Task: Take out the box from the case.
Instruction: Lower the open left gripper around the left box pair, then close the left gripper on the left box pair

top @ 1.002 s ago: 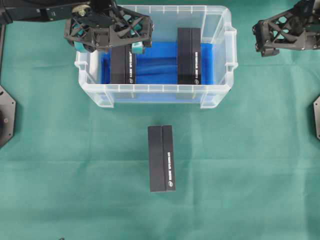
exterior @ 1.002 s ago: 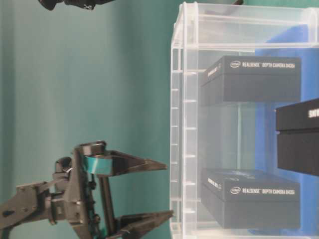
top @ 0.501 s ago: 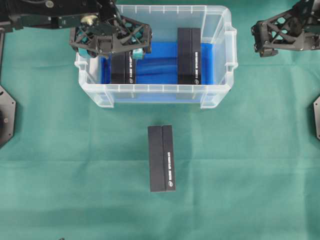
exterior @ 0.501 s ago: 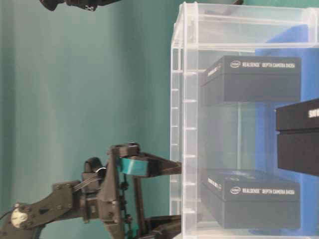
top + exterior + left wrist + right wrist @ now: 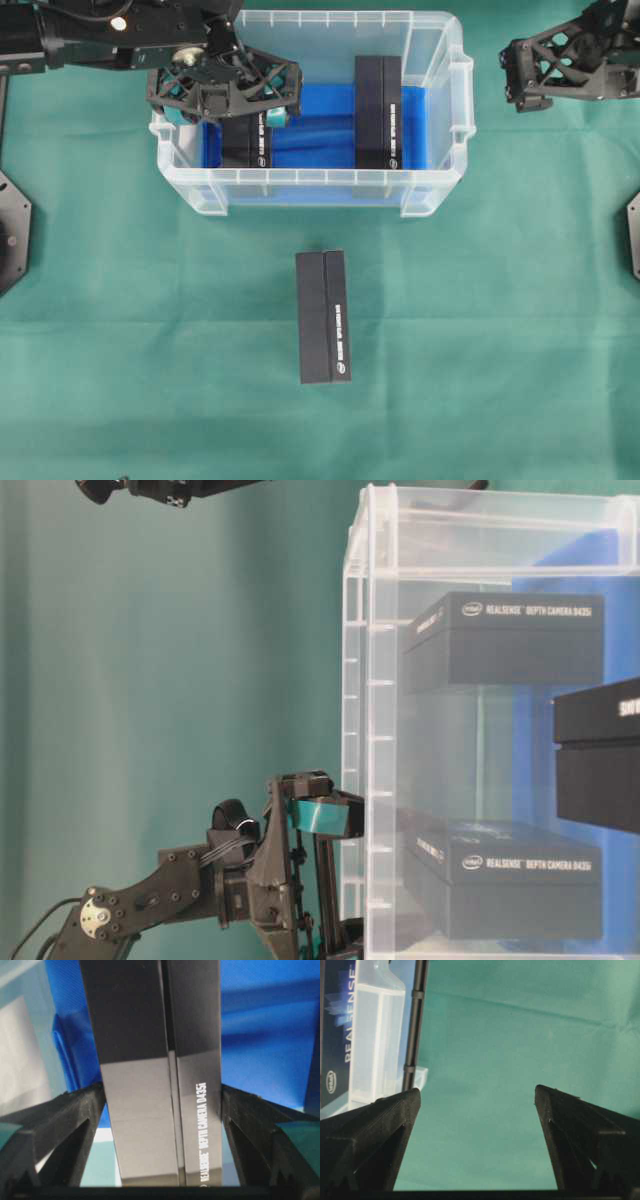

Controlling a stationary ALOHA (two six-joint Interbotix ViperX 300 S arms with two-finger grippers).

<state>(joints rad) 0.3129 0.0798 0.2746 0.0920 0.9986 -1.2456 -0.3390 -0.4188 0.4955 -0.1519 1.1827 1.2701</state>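
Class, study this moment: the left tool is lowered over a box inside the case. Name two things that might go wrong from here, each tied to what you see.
1. The left tool straddles the left box with open fingers; the gaps look slim, so a finger may catch the box.
2. That box sits close to the wall of the case, so the tool might knock the rim and shift the case.

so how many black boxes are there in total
3. One box sits at the left of the case, between the open left gripper's fingers; a second box sits at its right; a third box lies on the green cloth outside. None seems hidden.
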